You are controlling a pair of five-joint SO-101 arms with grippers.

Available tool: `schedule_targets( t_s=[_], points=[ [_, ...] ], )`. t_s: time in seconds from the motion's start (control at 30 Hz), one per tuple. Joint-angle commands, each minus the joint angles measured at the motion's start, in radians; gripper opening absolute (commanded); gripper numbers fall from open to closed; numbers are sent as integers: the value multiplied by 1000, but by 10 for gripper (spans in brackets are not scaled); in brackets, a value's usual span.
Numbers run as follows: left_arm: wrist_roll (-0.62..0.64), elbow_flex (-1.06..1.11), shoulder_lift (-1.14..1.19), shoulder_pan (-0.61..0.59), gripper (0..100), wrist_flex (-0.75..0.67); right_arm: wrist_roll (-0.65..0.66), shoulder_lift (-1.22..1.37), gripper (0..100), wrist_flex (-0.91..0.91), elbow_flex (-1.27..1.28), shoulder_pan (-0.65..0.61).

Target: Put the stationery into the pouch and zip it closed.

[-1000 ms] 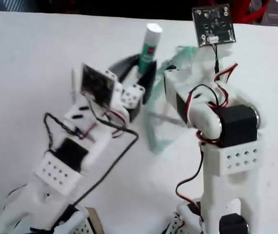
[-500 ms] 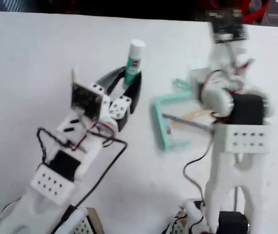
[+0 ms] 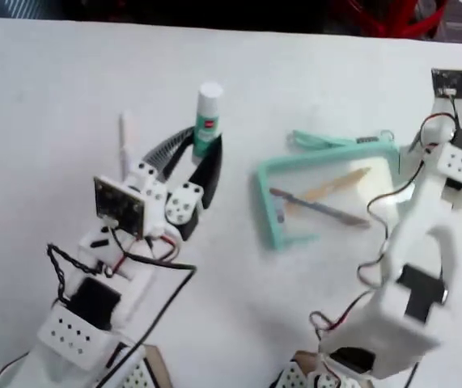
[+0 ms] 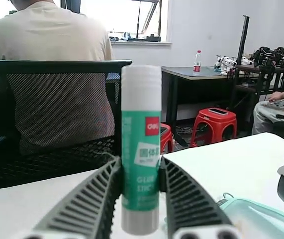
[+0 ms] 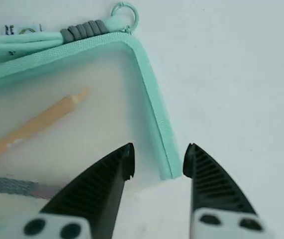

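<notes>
Mint-green translucent zip pouch (image 3: 263, 198) lies flat, one corner edge between the right gripper's (image 5: 159, 152) parted jaws, nothing gripped. Wooden pencil (image 3: 336, 184) and grey pen (image 3: 320, 208) look already inside. Left gripper (image 3: 201, 147) jaws clamp the white-and-green glue stick (image 3: 207, 121) upright, apart from the pouch. Roughly halfway; left to do: glue in, zip shut.

The glue stick (image 3: 206, 121), at about 11 o'clock on the white table (image 3: 36, 97), has a white cap and a green body with a small red patch. The pouch (image 3: 267, 206), toward 3 o'clock, is frosted translucent with mint-green edging and a grey zip pull (image 5: 84, 27). Inside it are a pale orange-wood pencil (image 5: 37, 124) and a grey pen (image 5: 7, 184). The left gripper (image 4: 139, 169) and right gripper (image 5: 159, 152) have black ribbed fingers.
</notes>
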Motion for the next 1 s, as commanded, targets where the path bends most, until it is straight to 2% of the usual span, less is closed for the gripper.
schedule_targets(
  t_s=[0.0,0.13,0.37,0.47,0.63,0.73,0.8,0.97],
  points=[
    [9,-6,-22,-5,22,3,14,147,160,31,-195,16],
    [9,-6,-22,-5,22,29,26,306,159,99,-379,19],
    [9,-6,-4,-4,22,21,152,498,158,271,-606,-8],
    [9,-6,18,13,22,21,242,544,149,352,-681,-27],
    [5,-6,42,41,22,20,414,578,71,519,-778,-64],
    [5,-8,42,39,22,20,422,581,74,539,-793,-67],
    [5,-8,42,39,22,20,394,579,117,539,-799,-54],
    [3,-8,42,41,22,20,330,559,320,535,-844,-4]
  ],
)
